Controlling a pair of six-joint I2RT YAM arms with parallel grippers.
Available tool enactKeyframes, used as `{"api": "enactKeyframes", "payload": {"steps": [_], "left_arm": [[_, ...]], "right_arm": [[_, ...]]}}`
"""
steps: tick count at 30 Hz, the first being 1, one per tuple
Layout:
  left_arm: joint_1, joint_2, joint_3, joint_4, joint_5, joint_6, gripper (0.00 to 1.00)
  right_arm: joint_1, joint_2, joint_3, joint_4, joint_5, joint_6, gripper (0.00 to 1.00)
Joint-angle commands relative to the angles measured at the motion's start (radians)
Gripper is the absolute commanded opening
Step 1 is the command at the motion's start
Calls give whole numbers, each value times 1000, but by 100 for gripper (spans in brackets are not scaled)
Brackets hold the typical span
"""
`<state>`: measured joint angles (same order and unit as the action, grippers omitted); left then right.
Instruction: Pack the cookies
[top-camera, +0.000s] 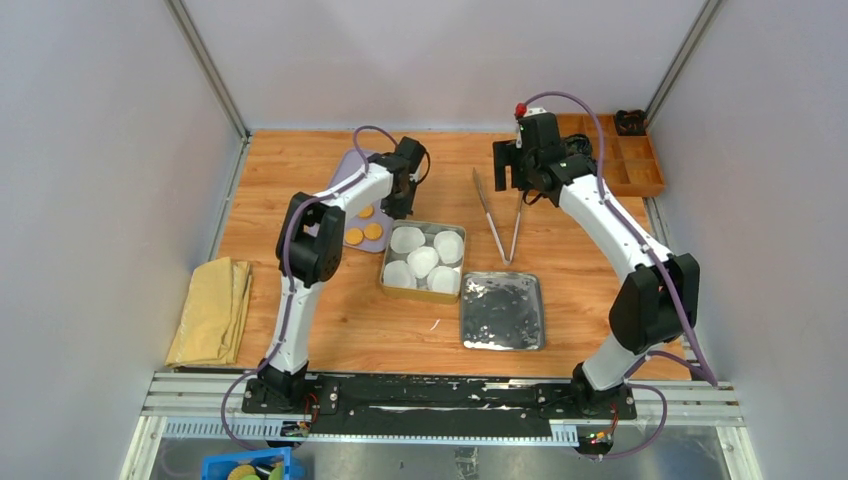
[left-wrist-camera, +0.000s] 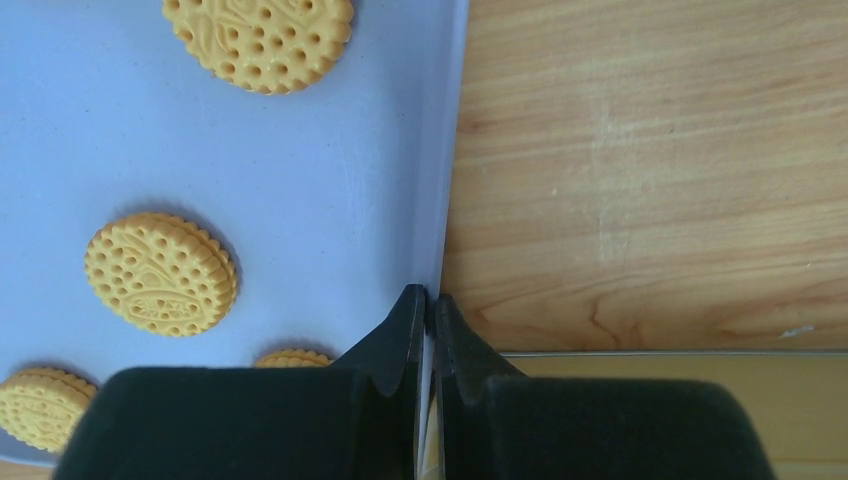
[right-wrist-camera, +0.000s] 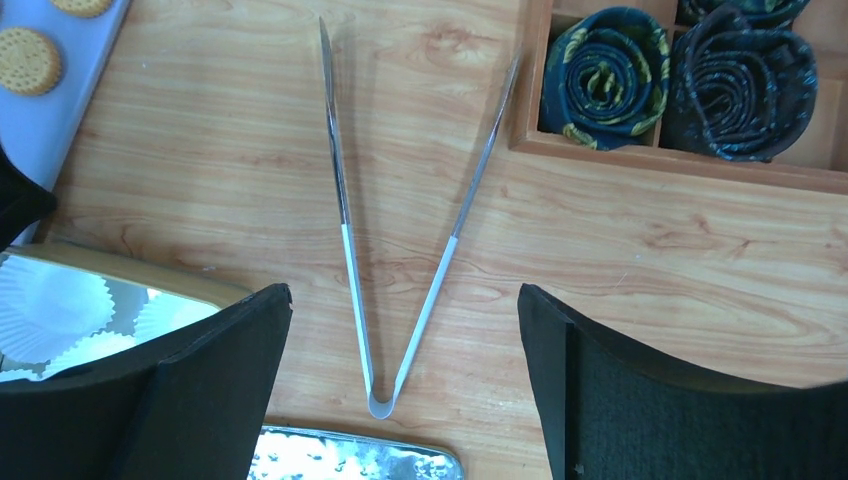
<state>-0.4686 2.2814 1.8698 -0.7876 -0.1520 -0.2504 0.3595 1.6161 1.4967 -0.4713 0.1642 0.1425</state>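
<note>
Several orange-yellow cookies (top-camera: 366, 211) lie on a lavender tray (top-camera: 352, 168) left of the square tin (top-camera: 384, 268). The left wrist view shows cookies (left-wrist-camera: 160, 272) on the tray (left-wrist-camera: 330, 180); one (left-wrist-camera: 290, 357) is partly hidden behind a finger. My left gripper (top-camera: 401, 203) (left-wrist-camera: 430, 296) is shut on the tray's right edge, next to the tin's rim (left-wrist-camera: 700, 385). My right gripper (top-camera: 519, 176) (right-wrist-camera: 402, 290) is open and empty, hovering above metal tongs (right-wrist-camera: 345, 230). Two cookies (right-wrist-camera: 28, 60) show at the top left of the right wrist view.
The tin holds several white paper cups (top-camera: 424, 258). Its shiny lid (top-camera: 502, 310) lies to the front right. The tongs (top-camera: 500, 215) lie between tin and right arm. A wooden organizer (top-camera: 625, 160) with dark fabric rolls (right-wrist-camera: 605, 75) sits back right. A yellow cloth (top-camera: 212, 310) lies at the left.
</note>
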Motion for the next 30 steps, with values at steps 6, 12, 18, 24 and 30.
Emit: {"api": "enactKeyframes", "payload": {"steps": [6, 12, 18, 24, 30], "left_arm": [[-12, -33, -205, 14, 137, 10, 0], [-33, -43, -211, 11, 118, 43, 0], [-33, -97, -234, 1, -94, -7, 16], [-33, -172, -135, 2, -224, -18, 32], [-32, -241, -57, 6, -319, -19, 34]], "right_arm": [[12, 72, -53, -53, 2, 60, 92], [12, 158, -65, -94, -34, 80, 95], [11, 245, -50, -112, 2, 100, 97], [12, 306, -46, -122, -26, 119, 100], [12, 378, -5, -121, -25, 120, 100]]}}
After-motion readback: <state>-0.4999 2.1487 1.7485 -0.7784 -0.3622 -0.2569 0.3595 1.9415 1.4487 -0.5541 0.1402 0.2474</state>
